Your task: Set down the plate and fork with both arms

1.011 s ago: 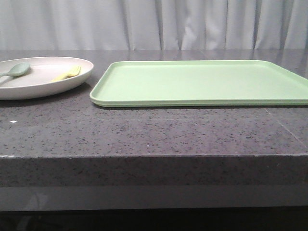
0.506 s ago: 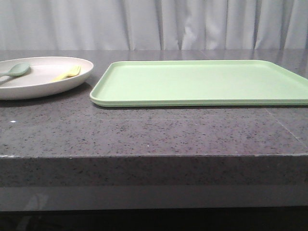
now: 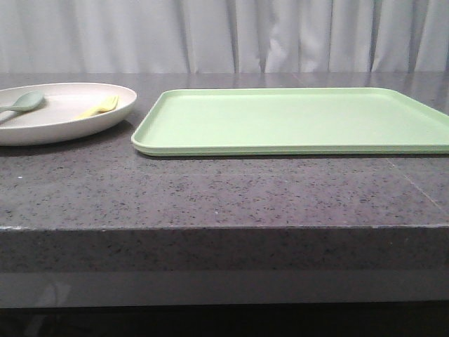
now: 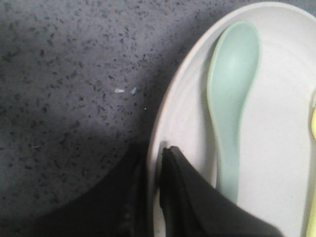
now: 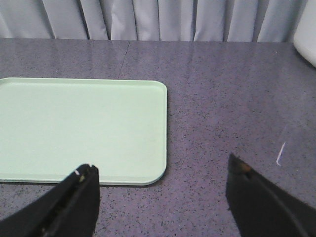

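Note:
The off-white plate [image 3: 63,123] rests on the dark counter at the far left, left of the tray. The yellow fork [image 3: 102,107] lies in it on its right side. In the left wrist view my left gripper [image 4: 155,150] is shut on the plate's rim [image 4: 170,118], one finger outside and one inside. The fork shows only as a yellow sliver [image 4: 313,123] at that view's edge. My right gripper [image 5: 162,168] is open and empty above the counter by the tray's near right corner. Neither gripper shows in the front view.
A pale grey-green spoon [image 3: 24,102] lies in the plate's left part, next to my left fingers [image 4: 232,89]. The large light green tray [image 3: 295,119] lies flat on the counter's middle and right [image 5: 79,128]. A white object [image 5: 308,34] sits at the far right edge.

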You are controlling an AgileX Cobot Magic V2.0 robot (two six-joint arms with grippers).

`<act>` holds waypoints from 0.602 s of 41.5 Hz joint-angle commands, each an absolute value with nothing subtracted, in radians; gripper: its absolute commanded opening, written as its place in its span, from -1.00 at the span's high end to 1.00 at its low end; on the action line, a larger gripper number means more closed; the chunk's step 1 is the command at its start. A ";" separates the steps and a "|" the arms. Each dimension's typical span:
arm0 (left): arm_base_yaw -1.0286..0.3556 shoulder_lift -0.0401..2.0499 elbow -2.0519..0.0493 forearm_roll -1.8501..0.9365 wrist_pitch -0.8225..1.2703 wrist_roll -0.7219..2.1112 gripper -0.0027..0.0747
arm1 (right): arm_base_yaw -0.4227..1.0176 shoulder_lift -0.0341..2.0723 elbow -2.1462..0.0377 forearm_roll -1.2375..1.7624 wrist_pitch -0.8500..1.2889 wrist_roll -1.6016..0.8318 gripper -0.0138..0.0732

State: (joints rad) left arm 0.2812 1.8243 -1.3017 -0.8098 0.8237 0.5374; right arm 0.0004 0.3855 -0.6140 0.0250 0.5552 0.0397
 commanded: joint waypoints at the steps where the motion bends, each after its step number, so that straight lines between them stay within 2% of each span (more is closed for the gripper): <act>1: 0.281 1.779 -1.327 -0.845 0.823 0.540 0.89 | 0.001 0.402 -0.650 0.014 0.482 0.029 -0.59; 4: 0.281 1.777 -1.327 -0.845 0.833 0.540 0.98 | 0.001 0.402 -0.650 0.014 0.482 0.029 -0.59; 25: 0.247 1.729 -1.453 -0.848 0.879 0.363 0.98 | 0.001 0.402 -0.650 0.014 0.482 0.029 -0.59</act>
State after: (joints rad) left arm 0.2697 1.7954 -1.3895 -0.7859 0.8764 0.4231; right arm 0.0004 0.3855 -0.6140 0.0250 0.5552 0.0397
